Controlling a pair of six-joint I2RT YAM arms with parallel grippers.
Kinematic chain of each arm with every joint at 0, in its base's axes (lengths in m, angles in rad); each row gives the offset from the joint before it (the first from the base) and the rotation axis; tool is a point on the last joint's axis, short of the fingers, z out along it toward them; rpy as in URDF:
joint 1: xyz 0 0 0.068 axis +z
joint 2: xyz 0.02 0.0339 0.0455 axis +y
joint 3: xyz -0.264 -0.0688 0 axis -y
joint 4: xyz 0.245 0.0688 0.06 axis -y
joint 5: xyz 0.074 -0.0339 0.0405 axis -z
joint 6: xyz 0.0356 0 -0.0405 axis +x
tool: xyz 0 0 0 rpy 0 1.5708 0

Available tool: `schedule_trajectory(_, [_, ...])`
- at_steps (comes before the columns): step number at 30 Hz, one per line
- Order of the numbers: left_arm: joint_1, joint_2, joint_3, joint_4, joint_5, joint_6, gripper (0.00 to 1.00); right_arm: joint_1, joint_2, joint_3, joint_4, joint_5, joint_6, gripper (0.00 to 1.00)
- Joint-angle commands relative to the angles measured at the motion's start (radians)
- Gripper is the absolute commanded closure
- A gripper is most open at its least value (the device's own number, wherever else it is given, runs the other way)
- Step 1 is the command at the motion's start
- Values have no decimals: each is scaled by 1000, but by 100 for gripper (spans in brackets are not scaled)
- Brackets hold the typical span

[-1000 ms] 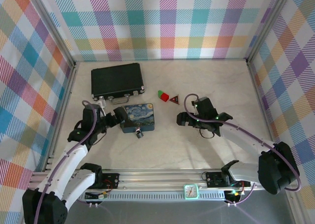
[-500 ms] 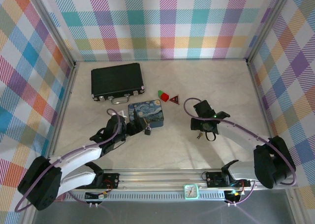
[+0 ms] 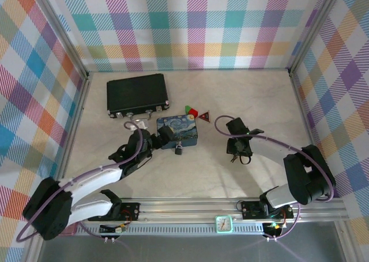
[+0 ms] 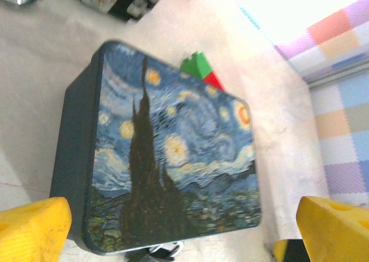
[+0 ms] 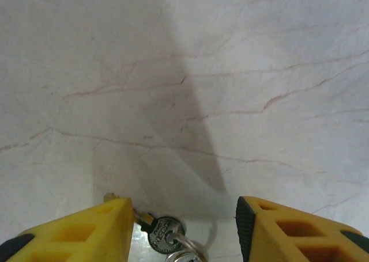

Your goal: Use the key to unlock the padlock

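The blue swirl-painted box (image 3: 179,129) lies mid-table, with the small dark padlock (image 3: 179,150) hanging at its near edge. In the left wrist view the box (image 4: 173,152) lies between the spread yellow fingers (image 4: 31,227), and a sliver of the padlock (image 4: 162,251) peeks out below it. My left gripper (image 3: 163,137) stands open at the box's left side. My right gripper (image 3: 237,154) points down at the table, open. In the right wrist view the key (image 5: 163,232), dark round head on a ring, lies between the fingers, its brass blade partly under the left finger (image 5: 86,233).
A black case (image 3: 136,93) with a silver handle (image 3: 137,124) lies at the back left. Red and green blocks (image 3: 191,110) and a dark red triangle (image 3: 204,116) sit just behind the box. Plaid walls enclose the table; the aluminium rail (image 3: 190,204) runs along the near edge.
The box has slid right and away with my left gripper following it. My right gripper has swung to point down over the key.
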State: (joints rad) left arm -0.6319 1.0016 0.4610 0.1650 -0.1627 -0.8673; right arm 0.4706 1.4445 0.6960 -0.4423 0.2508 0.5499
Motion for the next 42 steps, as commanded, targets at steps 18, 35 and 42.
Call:
schedule_trajectory(18, [26, -65, 77, -42, 81, -43, 0, 0, -125, -29, -56, -117, 107, 51])
schedule_trajectory(35, [20, 2, 86, 91, 187, -78, 0, 0, 40, 0, -14, -45, 81, 72])
schedule_trajectory(42, [19, -50, 91, 47, 167, -54, 0, 0, 10, -7, 3, -41, 58, 92])
